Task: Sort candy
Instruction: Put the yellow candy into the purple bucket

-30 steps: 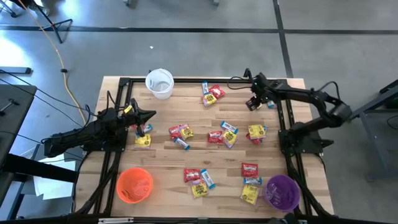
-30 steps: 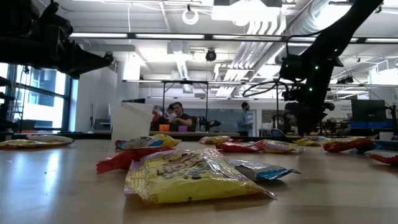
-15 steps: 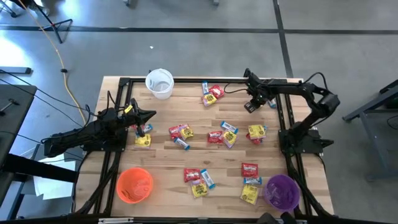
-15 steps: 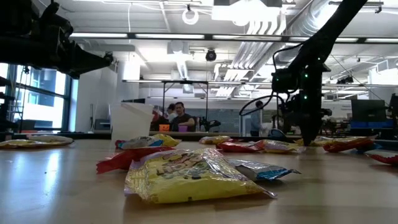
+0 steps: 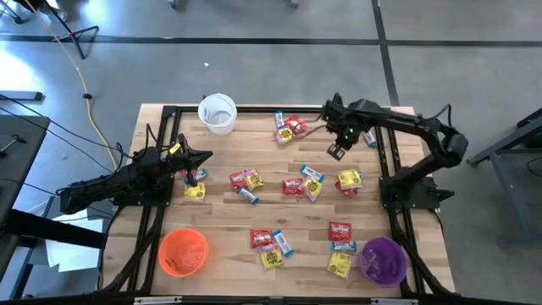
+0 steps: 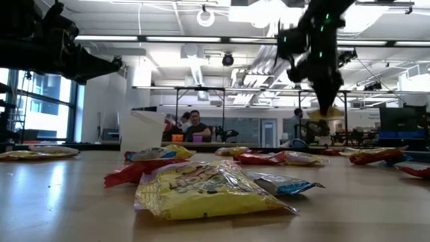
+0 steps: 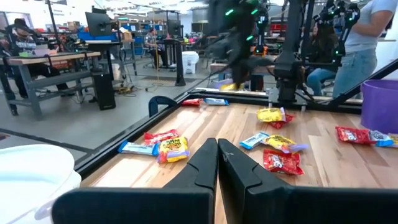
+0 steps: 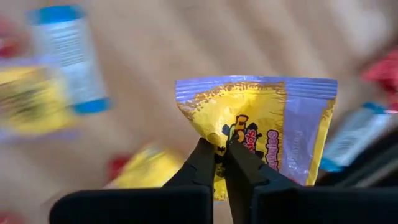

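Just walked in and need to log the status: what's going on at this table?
A two-armed robot is sorting wrapped candies. The right tool is shut on a yellow packet, held above the table near its far right side. The left tool is shut and empty, waiting at the left edge. Most candies lie scattered between the white cup, orange cup and purple cup.

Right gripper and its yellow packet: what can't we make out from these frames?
- Yellow packet: the lower edge is hidden behind the right gripper in the right wrist view; too small to see in the high view.
- Table under it: blurred in the right wrist view, so candies there are unreadable.
- Purple cup: no view shows its contents clearly.
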